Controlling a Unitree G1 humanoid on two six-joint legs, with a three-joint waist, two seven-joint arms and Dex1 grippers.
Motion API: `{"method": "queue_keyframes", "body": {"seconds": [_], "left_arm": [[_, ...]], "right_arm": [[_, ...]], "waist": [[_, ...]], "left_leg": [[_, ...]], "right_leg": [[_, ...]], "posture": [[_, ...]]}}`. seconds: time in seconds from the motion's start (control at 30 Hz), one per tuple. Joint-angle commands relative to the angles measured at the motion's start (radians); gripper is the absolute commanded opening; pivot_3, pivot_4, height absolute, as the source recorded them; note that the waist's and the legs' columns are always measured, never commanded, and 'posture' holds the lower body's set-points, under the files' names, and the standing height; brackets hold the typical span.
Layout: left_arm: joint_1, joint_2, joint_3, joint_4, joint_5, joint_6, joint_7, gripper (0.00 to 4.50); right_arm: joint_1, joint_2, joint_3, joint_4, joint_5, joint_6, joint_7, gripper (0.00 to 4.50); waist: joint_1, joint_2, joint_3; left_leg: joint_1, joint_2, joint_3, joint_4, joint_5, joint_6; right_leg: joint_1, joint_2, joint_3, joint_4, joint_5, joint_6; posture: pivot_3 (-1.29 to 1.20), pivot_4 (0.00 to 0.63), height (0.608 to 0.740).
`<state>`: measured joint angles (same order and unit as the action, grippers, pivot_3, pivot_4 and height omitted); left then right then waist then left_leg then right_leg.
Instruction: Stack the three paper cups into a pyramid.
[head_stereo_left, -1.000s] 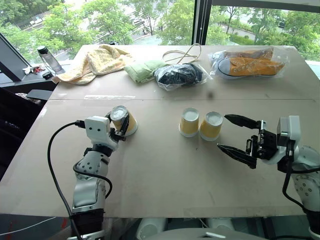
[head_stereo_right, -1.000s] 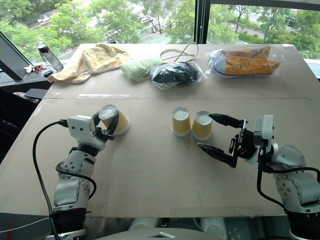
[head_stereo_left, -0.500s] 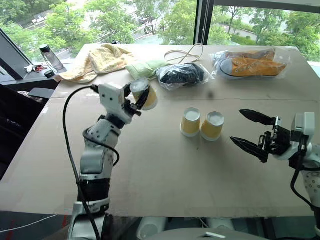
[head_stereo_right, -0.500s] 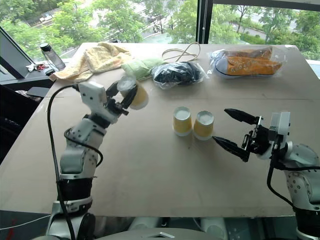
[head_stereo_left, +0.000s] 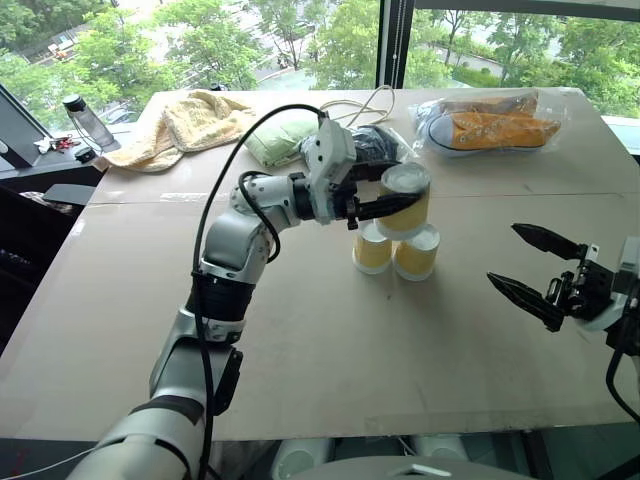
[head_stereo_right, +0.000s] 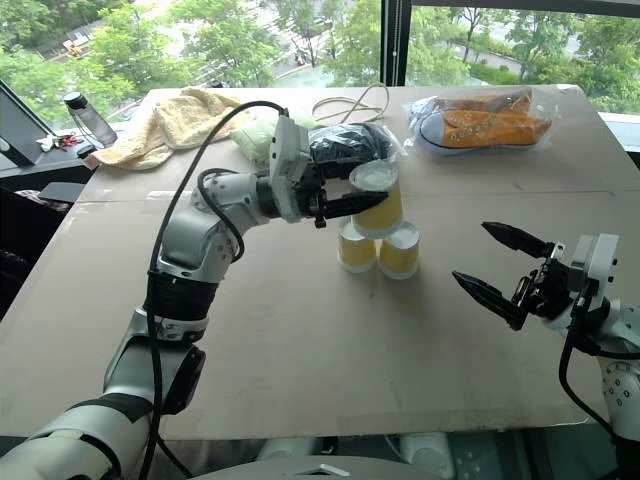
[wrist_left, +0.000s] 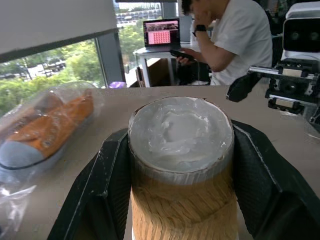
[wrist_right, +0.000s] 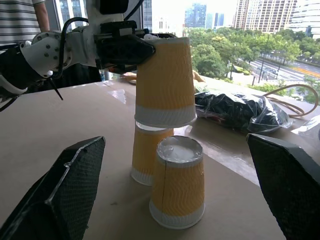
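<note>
Left gripper (head_stereo_left: 398, 203) pinching one upside-down paper cup (head_stereo_left: 405, 199), held just above two upside-down cups (head_stereo_left: 395, 252) standing side by side mid-tabletop (head_stereo_left: 300, 340); right gripper (head_stereo_left: 532, 270) spread wide, empty, near the tabletop's right edge

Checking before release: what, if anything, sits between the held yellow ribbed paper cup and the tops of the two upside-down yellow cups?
Nothing visible. The held yellow ribbed paper cup, in the left gripper, hangs directly over the two upside-down yellow cups.

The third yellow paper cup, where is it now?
The yellow ribbed paper cup is upside down in the left gripper, mid-table, just above the two yellow paper cups standing side by side.
</note>
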<state>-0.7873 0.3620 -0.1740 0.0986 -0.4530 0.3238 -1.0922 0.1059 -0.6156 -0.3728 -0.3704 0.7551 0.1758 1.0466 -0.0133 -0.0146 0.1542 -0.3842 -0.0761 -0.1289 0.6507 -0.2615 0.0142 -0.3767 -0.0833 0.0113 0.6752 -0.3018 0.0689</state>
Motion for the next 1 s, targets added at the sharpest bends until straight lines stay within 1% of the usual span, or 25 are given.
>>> {"method": "queue_keyframes", "body": {"seconds": [0.03, 0.33, 0.47, 0.7, 1.0], "left_arm": [[-0.047, -0.007, 0.015, 0.023, 0.01, -0.028, -0.023, 2.37], [-0.041, -0.04, 0.022, 0.068, 0.032, -0.048, -0.026, 2.37], [-0.038, -0.036, 0.011, 0.077, 0.069, -0.069, -0.024, 2.37], [-0.029, -0.026, 0.015, 0.076, 0.08, -0.059, -0.045, 2.37], [0.008, -0.024, 0.013, 0.083, 0.097, -0.074, -0.03, 2.37]], "right_arm": [[0.02, 0.002, -0.037, -0.056, 0.015, -0.015, -0.02, 4.5], [0.035, -0.011, -0.039, -0.068, 0.023, -0.01, -0.034, 4.5], [0.03, -0.014, -0.035, -0.068, 0.02, -0.008, -0.037, 4.5], [0.02, -0.02, -0.018, -0.058, -0.001, -0.01, -0.033, 4.5], [0.019, -0.018, -0.009, -0.064, -0.006, -0.009, -0.037, 4.5]], "waist": [[0.0, 0.0, 0.0], [0.001, 0.0, 0.0], [0.002, 0.0, 0.0], [0.001, 0.0, 0.0], [0.001, 0.0, 0.0]], "left_leg": [[0.0, 0.0, 0.0, 0.0, 0.0, 0.0], [0.0, 0.0, 0.0, 0.001, 0.0, 0.0], [0.0, 0.0, 0.0, 0.001, 0.0, 0.0], [0.0, 0.0, 0.0, 0.001, 0.0, 0.0], [0.001, 0.0, 0.0, 0.001, 0.0, 0.0]], "right_leg": [[0.0, 0.0, 0.0, 0.0, 0.0, 0.0], [0.0, 0.0, 0.001, 0.0, 0.0, 0.0], [0.0, 0.0, 0.001, 0.0, 0.0, 0.0], [0.0, 0.0, 0.001, 0.001, 0.0, 0.0], [0.0, 0.0, 0.002, 0.001, 0.0, 0.0]], "posture": [[0.0, 0.15, 0.734], [0.0, 0.15, 0.734], [0.0, 0.15, 0.734], [0.0, 0.15, 0.734], [0.0, 0.15, 0.734]]}}
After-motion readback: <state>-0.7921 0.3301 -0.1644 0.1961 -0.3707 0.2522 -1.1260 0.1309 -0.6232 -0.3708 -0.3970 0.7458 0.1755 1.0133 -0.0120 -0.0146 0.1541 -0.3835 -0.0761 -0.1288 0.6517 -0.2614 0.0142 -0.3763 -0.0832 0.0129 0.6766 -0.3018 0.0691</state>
